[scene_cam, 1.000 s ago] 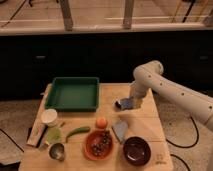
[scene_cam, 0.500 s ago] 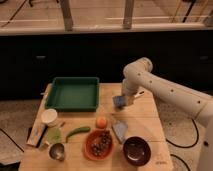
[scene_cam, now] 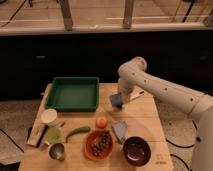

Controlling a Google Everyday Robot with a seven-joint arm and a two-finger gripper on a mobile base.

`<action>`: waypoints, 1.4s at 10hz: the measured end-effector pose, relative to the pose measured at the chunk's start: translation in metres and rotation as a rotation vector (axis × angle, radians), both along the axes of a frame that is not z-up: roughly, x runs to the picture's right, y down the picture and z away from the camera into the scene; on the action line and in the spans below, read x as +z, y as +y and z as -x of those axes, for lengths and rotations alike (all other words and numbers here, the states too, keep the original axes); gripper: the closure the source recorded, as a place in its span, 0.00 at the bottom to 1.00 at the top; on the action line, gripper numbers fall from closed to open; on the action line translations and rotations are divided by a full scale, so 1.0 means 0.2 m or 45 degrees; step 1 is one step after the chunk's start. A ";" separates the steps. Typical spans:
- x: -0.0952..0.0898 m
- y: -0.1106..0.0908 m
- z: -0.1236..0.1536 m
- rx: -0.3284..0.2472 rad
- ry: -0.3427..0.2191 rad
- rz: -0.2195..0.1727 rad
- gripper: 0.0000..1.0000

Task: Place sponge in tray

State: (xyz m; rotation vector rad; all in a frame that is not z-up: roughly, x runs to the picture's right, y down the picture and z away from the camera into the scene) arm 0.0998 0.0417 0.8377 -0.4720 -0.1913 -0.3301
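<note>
the sponge (scene_cam: 116,100) is a small blue block, held tilted in the tool (scene_cam: 120,98), which pinches it from above, about midway between the bench's (scene_cam: 145,119) left and right edges and nearer the far edge. it is just right of the tray (scene_cam: 75,80) and apart from its right wall. the tray is a big dark green rectangle with raised sloping walls. it lies flat by the far left corner, its long side along the far edge, with nothing in it.
</note>
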 end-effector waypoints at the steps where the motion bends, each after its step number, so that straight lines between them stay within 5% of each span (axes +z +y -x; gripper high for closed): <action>1: 0.01 -0.01 0.00 -0.005 -0.001 -0.007 0.93; 14: 0.15 -0.13 0.18 -0.134 -0.087 -0.079 0.99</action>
